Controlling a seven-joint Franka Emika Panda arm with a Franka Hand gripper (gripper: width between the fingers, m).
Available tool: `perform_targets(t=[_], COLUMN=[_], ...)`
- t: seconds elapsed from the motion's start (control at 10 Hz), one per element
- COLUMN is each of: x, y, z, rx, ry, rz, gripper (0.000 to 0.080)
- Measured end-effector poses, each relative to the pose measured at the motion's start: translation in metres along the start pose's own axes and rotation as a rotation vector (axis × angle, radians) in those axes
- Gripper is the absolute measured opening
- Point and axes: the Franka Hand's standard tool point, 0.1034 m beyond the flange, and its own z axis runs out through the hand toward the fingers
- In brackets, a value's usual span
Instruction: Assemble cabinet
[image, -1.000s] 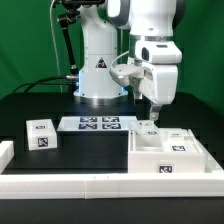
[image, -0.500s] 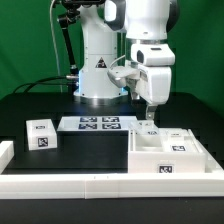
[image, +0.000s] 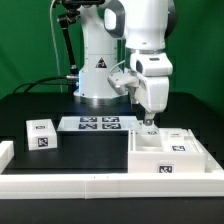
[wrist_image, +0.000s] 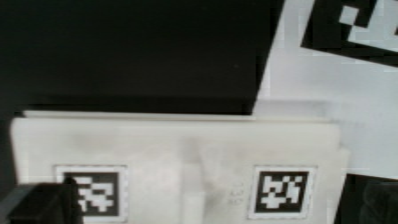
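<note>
The arm (image: 140, 30) stands tall in the upper middle of the exterior view. The cabinet (image: 170, 152), an open white box, sits on the black table in the lower part of the exterior view's right. The gripper (image: 148, 118) hangs just above the cabinet's far corner, close to the marker board (image: 98, 123). The fingertips are spread. The likely trouble is a descent slightly off the wall: a finger could then land on the rim, push the box sideways, or tip it against the low white rail (image: 100, 186) in front. A loose block (image: 40, 133) at the exterior view's left lies well apart and seems safe. Compared with a second ago, the hand has dropped a little toward the corner, and no part on the table has shifted.
</note>
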Motion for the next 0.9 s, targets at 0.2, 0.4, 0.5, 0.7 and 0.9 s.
perform_targets(t=[0.2, 0.4, 0.5, 0.7, 0.9], x=[0.0044, 0.0059, 0.0061, 0.0062, 0.0061], y=[-0.0037, -0.0016, -0.0024, -0.0032, -0.0039], z=[0.0111, 0.0121, 0.0132, 0.0142, 0.0152], rx=[0.017, 0.017, 0.02, 0.022, 0.025], ry=[0.01, 0.012, 0.013, 0.013, 0.014], rz=[0.01, 0.016, 0.017, 0.02, 0.021], gripper=[0.0798, 0.0798, 0.0798, 0.0556, 0.0421])
